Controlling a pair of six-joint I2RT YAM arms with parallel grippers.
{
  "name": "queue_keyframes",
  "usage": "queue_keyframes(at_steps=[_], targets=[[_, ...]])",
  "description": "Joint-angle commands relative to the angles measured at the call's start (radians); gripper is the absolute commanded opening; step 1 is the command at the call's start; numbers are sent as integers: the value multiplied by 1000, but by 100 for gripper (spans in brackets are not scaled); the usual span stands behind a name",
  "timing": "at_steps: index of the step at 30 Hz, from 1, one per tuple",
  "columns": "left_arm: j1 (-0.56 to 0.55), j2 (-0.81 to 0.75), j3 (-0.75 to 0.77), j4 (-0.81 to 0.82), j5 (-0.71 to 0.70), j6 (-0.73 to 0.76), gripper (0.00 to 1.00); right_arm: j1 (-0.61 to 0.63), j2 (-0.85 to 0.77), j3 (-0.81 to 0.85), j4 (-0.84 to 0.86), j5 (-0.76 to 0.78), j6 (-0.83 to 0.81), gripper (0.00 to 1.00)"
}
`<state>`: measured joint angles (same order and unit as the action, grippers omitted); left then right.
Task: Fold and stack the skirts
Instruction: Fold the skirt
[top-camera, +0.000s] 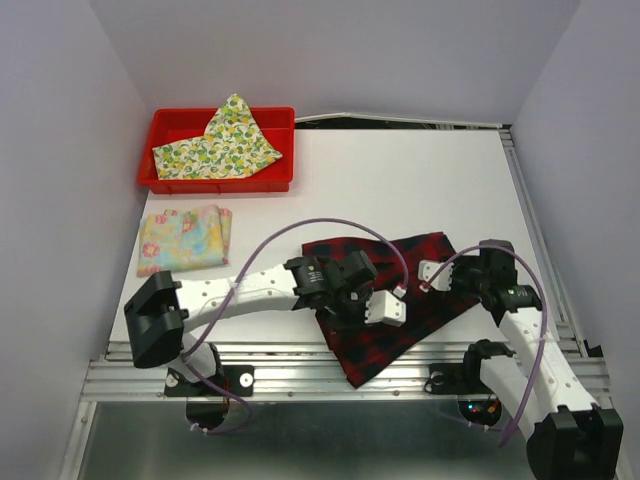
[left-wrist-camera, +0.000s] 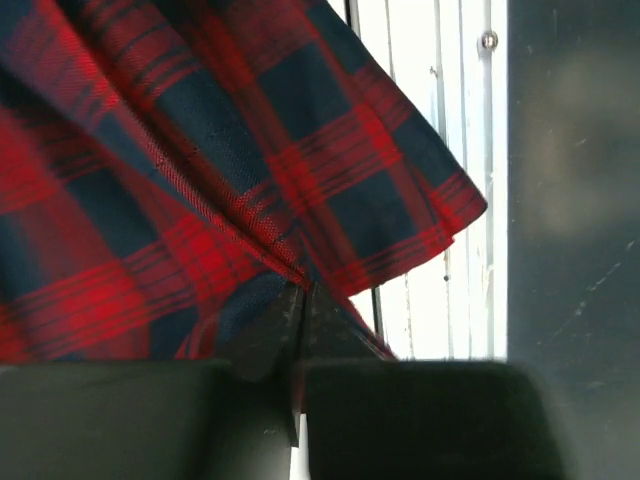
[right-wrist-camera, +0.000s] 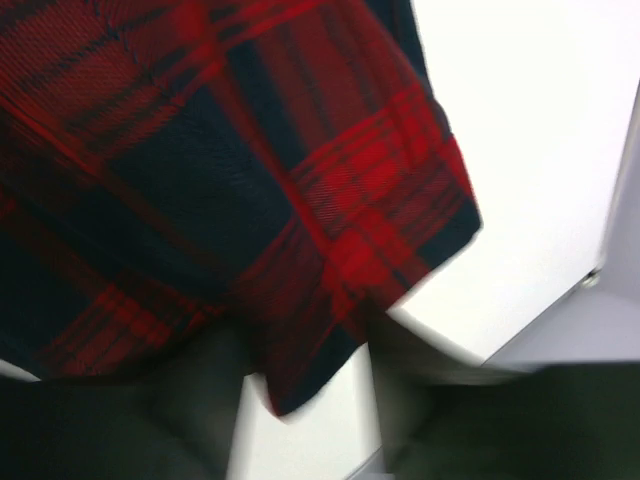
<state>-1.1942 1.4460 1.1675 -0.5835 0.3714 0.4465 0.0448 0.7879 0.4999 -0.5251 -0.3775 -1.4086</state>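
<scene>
My left gripper (left-wrist-camera: 300, 300) has its fingers pressed tight together, pinching a fold of the red-and-black plaid cloth skirt (top-camera: 420, 310). From its wrist camera I see the fabric gathering into pleats right at the fingertips.

My right gripper (right-wrist-camera: 305, 385) has its fingers apart. A corner of the same plaid skirt hangs down between them, and white tabletop shows in the gap beside it. That view is blurred, so I cannot tell whether either finger touches the cloth.

The plaid skirt lies spread and rumpled on the white table (top-camera: 400, 180), near the front edge between the two arms, with one corner reaching over the metal rail.

I count three skirts. Besides the plaid one, a pastel yellow-pink-blue floral skirt (top-camera: 185, 238) lies folded on the left of the table. A white skirt with yellow-green lemon print (top-camera: 225, 148) lies in the single red plastic tray (top-camera: 215, 186) at the far left.
</scene>
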Motion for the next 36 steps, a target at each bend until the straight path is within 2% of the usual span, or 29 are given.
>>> queue_keyframes(at_steps=[1,3,5,6,7,11,15,17,18,22,24,29,33,36], targets=[[-24,85,-71,62,63,7,32,-14,-68,-41,-49,32,-63,76],[-10,65,-75,51,54,30,51,-14,-59,-14,-23,61,-2,89],[16,15,-74,60,54,31,64,-25,-18,35,0,89,32,93],[31,-31,-60,66,54,32,72,-39,41,66,2,95,43,100],[68,-47,-52,70,49,21,73,-57,72,125,5,95,48,100],[168,-42,-22,79,61,-21,73,-186,232,255,65,80,95,100],[212,86,-35,149,8,-104,65,-195,413,452,71,66,247,98],[226,138,-29,169,0,-132,60,-195,503,526,4,2,281,91],[243,183,-22,184,3,-155,59,-195,536,613,-34,-62,316,83],[287,286,12,182,-14,-164,55,-128,695,797,-206,-171,419,69],[309,350,37,162,-37,-134,53,-97,737,809,-225,-195,442,68],[390,467,161,103,-155,52,52,15,781,645,-102,-127,459,62],[481,620,338,70,-193,153,52,27,850,589,-76,-80,439,58],[531,758,617,25,-268,181,51,27,869,543,-50,-26,447,59]])
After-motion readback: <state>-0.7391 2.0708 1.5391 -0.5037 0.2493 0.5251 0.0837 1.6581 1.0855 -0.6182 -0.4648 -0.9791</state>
